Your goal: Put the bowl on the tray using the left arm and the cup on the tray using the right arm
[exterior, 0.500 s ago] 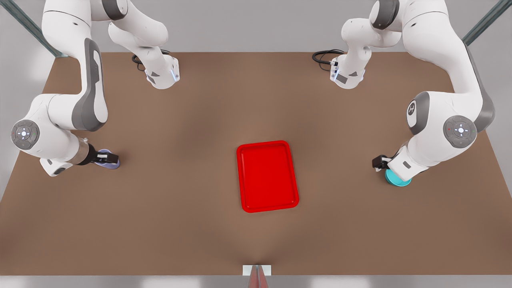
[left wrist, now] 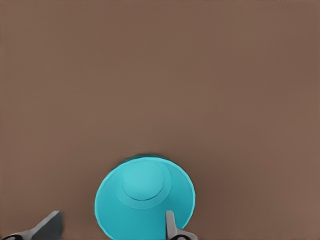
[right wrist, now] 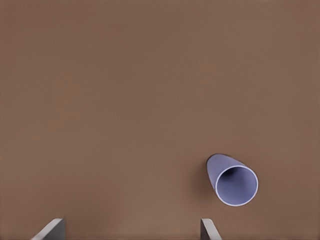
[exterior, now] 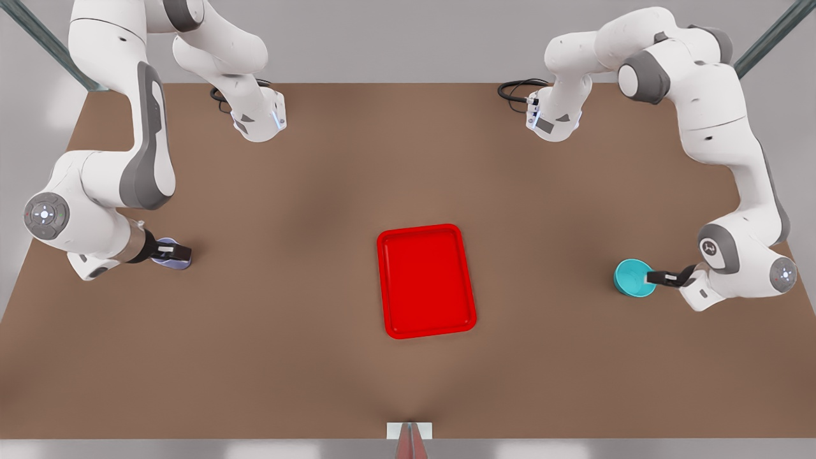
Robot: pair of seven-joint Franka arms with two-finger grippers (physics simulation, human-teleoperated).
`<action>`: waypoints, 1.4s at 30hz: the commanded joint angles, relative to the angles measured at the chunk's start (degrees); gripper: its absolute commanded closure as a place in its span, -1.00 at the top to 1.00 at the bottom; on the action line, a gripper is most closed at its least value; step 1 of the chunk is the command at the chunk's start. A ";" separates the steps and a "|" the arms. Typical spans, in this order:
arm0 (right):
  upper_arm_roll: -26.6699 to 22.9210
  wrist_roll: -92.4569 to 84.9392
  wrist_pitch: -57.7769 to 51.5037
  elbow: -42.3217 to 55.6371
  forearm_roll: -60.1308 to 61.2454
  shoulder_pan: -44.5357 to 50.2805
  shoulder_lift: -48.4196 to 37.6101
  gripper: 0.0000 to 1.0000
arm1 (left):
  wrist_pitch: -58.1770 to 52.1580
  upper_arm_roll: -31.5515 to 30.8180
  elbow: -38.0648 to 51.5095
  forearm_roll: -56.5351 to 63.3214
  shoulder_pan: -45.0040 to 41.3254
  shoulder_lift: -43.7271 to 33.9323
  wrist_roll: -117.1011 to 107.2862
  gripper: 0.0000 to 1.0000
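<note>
The teal bowl (exterior: 631, 275) sits upright on the table at the front view's right. My left gripper (exterior: 660, 278) reaches it from the outer side and is open; in the left wrist view one fingertip (left wrist: 170, 225) is over the bowl (left wrist: 142, 192) and the other lies outside its rim. The lavender cup (exterior: 167, 243) stands at the front view's left, partly under my right gripper (exterior: 173, 255). In the right wrist view that gripper (right wrist: 129, 231) is open and the cup (right wrist: 232, 181) lies off to one side of its fingers. The red tray (exterior: 426, 280) lies in the middle with nothing on it.
Both arm bases (exterior: 258, 118) stand at the table's far edge with black cables (exterior: 516, 89) beside them. Bare brown table (exterior: 306, 191) lies between each object and the tray. A small white and red marker (exterior: 409, 433) sits at the near edge.
The left arm has swung outward toward the front view's right, uncovering the bowl, and its gripper now points at the bowl from that side. The right arm has shifted slightly over the cup.
</note>
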 commanded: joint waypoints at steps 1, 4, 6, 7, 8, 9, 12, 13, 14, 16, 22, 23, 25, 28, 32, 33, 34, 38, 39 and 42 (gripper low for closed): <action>0.03 0.04 -0.01 0.00 0.00 0.02 0.00 1.00 | 0.20 -0.05 0.01 -1.57 0.00 0.11 0.09 1.00; 0.03 0.39 0.17 -0.35 -0.09 0.02 0.00 1.00 | 1.52 -0.05 0.01 -1.66 0.79 2.39 0.09 1.00; 0.03 0.48 0.08 -0.35 -0.09 0.02 0.00 1.00 | 2.40 -0.05 0.10 -3.15 0.79 3.98 0.18 1.00; -0.06 0.57 0.17 -0.35 -0.09 0.02 0.17 1.00 | 2.66 -0.05 0.18 -3.85 0.79 4.50 0.18 1.00; -0.06 0.48 0.08 -0.35 -0.09 -0.06 0.17 1.00 | 2.75 0.04 0.18 -5.25 0.79 4.86 0.09 0.86; -0.14 0.30 -0.01 -0.35 -0.09 -0.24 0.26 1.00 | 2.66 0.04 0.10 -5.87 0.79 4.94 0.09 0.47; -0.23 -0.14 -0.19 -0.70 -0.09 -0.33 0.08 1.00 | 2.58 -0.05 0.10 -5.87 0.79 5.47 0.09 -0.21; -0.23 -0.14 -0.27 -0.79 -0.09 -0.33 0.08 1.00 | 2.58 -0.05 0.18 -5.96 0.79 5.82 0.09 -0.27; -0.23 -0.05 -0.36 -1.14 -0.18 -0.33 0.08 1.00 | 2.58 -0.05 0.18 -6.49 0.79 6.09 0.09 -0.31; -1.02 -0.14 -0.27 -2.55 -0.18 -0.50 0.08 1.00 | 2.66 -0.05 0.18 -6.67 0.79 6.18 0.09 -0.33; -5.50 -9.18 3.24 -3.52 -0.18 -1.12 1.93 1.00 | 2.49 -0.05 0.27 -6.75 0.79 6.97 0.09 -0.37; -6.82 -13.93 3.42 -3.07 -0.18 -1.12 2.37 1.00 | 2.49 -0.05 0.27 -6.75 0.79 7.14 0.09 -0.38; -6.91 -16.48 2.81 -4.13 -0.09 -3.75 3.33 1.00 | 2.40 -0.14 0.27 -6.75 0.79 7.49 0.09 -0.51; -7.35 -18.86 3.59 -5.19 -0.09 -4.54 4.48 1.00 | 2.14 -0.14 0.36 -6.84 0.79 7.76 0.09 -0.57; -13.15 -22.29 5.61 -6.77 0.97 -2.79 5.27 1.00 | 0.56 -0.40 0.54 -8.33 0.71 7.23 0.01 -0.57; -14.29 -22.29 6.23 -6.86 1.05 -2.79 5.36 1.00 | -0.06 -0.58 0.62 -8.51 0.44 6.88 0.01 -0.57; -14.82 -23.16 8.86 -8.17 1.14 -2.79 5.71 1.00 | -0.76 -1.63 0.62 -8.77 0.18 6.00 -0.17 -0.57; -15.26 -26.50 16.34 -15.20 2.72 -3.75 4.92 1.00 | -2.87 -7.69 1.41 -11.15 -0.17 3.90 -3.94 -0.57; -15.35 -26.50 17.65 -16.43 3.87 -4.54 5.09 1.00 | -2.96 -10.76 1.41 -11.15 -0.35 3.10 -7.10 -0.57; -15.70 -28.35 23.36 -19.68 4.04 -4.55 5.53 1.00 | -2.26 -19.65 3.52 -11.15 -1.58 2.92 -19.85 -0.57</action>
